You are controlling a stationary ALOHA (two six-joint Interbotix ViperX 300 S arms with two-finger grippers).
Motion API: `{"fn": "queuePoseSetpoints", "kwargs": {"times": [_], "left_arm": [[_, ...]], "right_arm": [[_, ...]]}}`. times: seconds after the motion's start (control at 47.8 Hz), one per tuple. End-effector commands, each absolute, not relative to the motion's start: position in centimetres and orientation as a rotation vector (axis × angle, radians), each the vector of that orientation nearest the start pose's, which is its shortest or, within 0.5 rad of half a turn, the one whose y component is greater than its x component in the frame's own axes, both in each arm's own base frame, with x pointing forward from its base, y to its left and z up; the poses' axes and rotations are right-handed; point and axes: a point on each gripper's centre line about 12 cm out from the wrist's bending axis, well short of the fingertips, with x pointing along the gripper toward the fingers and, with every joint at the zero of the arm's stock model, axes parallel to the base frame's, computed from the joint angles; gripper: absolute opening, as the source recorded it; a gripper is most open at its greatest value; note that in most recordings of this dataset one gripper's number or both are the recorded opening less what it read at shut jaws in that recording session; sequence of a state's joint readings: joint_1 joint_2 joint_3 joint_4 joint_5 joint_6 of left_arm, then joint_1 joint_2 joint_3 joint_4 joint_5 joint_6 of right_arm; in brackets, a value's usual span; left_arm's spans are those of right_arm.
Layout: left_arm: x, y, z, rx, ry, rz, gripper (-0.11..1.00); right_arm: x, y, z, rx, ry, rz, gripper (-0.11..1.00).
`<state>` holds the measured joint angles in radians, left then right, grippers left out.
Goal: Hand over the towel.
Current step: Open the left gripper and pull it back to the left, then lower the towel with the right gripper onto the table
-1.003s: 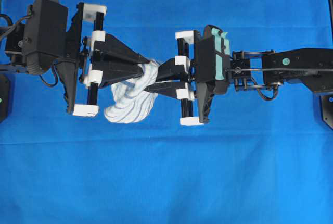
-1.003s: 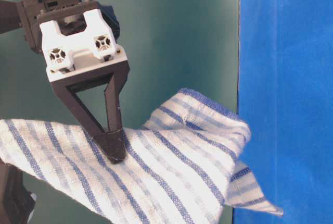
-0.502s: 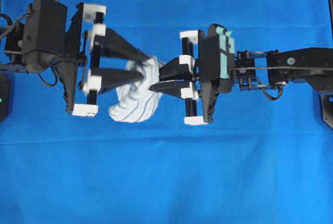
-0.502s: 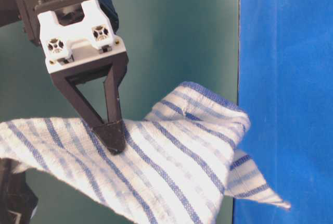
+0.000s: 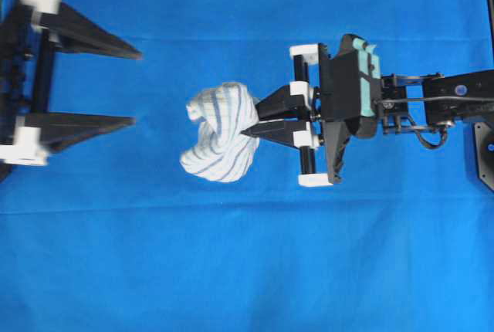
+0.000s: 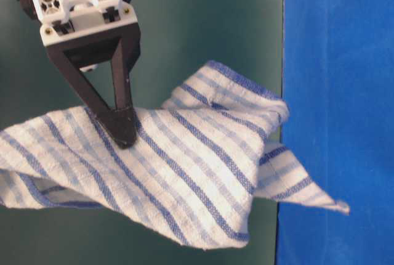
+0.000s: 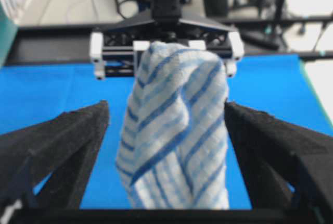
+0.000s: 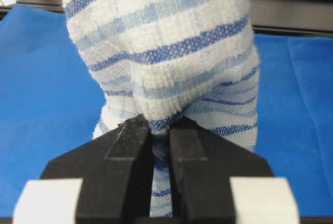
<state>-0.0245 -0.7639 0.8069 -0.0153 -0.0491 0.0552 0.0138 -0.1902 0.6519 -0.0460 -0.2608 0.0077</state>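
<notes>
**Towel held by the right hand alone; handover judged nearly done**

The towel (image 5: 220, 132) is pinched partway along the cloth, away from its corners, by the right hand (image 5: 252, 120), whose fingers (image 8: 130, 146) are pressed together on the cloth. The rest of the cloth hangs loose from that pinch, above the blue counter (image 5: 247, 270) near the middle of the overhead view. The left hand (image 5: 133, 89) is spread wide and holds nothing; it is seen at the left edge, well apart from the towel, with the cloth opposite the gap between its fingers. The transfer itself is judged complete, since only one hand grips the cloth. What is left, at most, is for the arms to be drawn apart and settled.
</notes>
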Motion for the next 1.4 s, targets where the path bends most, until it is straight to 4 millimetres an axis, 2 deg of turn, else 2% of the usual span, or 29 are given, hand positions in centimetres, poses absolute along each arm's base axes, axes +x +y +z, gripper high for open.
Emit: {"fn": "queuePoseSetpoints", "kwargs": {"times": [0.0, 0.167, 0.314, 0.439, 0.606, 0.857, 1.254, 1.38], "left_arm": [[24.0, -0.6, 37.7, 0.039, -0.037, -0.025, 0.93], [22.4, -0.6, 37.0, 0.049, -0.037, -0.025, 0.93], [22.3, -0.6, 36.6, 0.047, -0.031, -0.025, 0.93], [22.4, -0.6, 36.6, 0.047, -0.03, -0.025, 0.93], [22.5, -0.6, 36.5, 0.047, -0.025, -0.025, 0.93], [22.8, -0.6, 36.1, 0.049, -0.01, -0.025, 0.93], [22.8, -0.6, 35.9, 0.049, -0.004, -0.025, 0.93], [22.8, -0.6, 35.7, 0.049, -0.001, -0.025, 0.93]], "right_arm": [[38.1, 0.8, 29.0, -0.034, 0.156, 0.033, 0.08], [37.4, 1.1, 29.0, -0.035, 0.155, 0.039, 0.08], [37.4, 1.2, 29.1, -0.03, 0.156, 0.041, 0.08], [37.8, 1.2, 28.3, -0.01, 0.229, 0.036, 0.08], [38.7, 1.1, 25.7, 0.018, 0.447, 0.023, 0.08], [40.6, 1.1, 20.3, 0.031, 0.802, 0.001, 0.08], [42.2, 0.4, 14.2, 0.032, 0.94, -0.019, 0.08], [42.3, 0.2, 13.3, 0.039, 0.952, -0.024, 0.08]]}}
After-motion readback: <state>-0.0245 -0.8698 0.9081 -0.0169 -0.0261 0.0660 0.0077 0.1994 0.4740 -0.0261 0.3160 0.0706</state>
